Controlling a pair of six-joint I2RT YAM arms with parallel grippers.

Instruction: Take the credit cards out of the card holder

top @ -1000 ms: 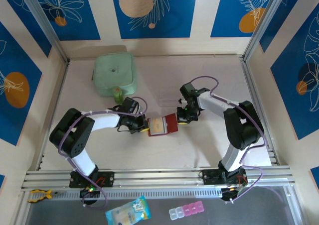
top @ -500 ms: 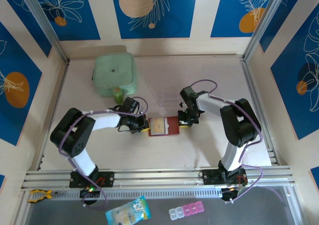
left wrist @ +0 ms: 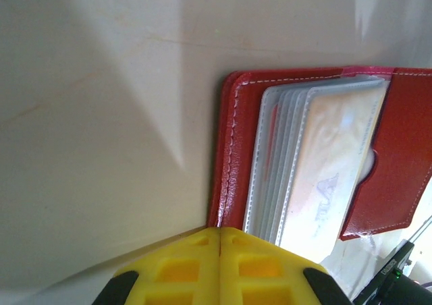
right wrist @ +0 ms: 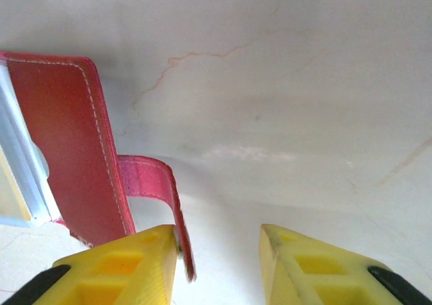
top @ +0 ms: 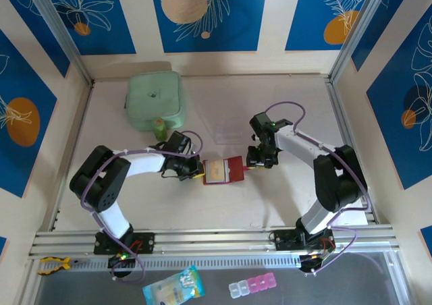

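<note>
Inspection of the surface (top: pixel 283 102) finds the card holder (top: pixel 224 171) lying open near its middle, between the two hands; its dark red cover faces down and the clear sleeves (left wrist: pixel 270 163) face up. We see the credit cards (left wrist: pixel 331 163) inside those sleeves, the top one tan with a faint printed mark; the number of cards behind it we cannot tell.

We find the left hand (top: pixel 196 172) at the left edge of the card holder; its yellow fingers (left wrist: pixel 256 258) are pressed together, tips touching the red cover at its stitched outer edge; whether any leather is caught between them we cannot tell.

We find the right hand (right wrist: pixel 219 234) just right of the card holder, fingers spread with bare surface showing in the gap; the snap tab (right wrist: pixel 158 190) curves off the right flap and lies against the inner side of one finger, not pinched.

A mint-green pouch (top: pixel 154 100) sits well apart at far left.
</note>
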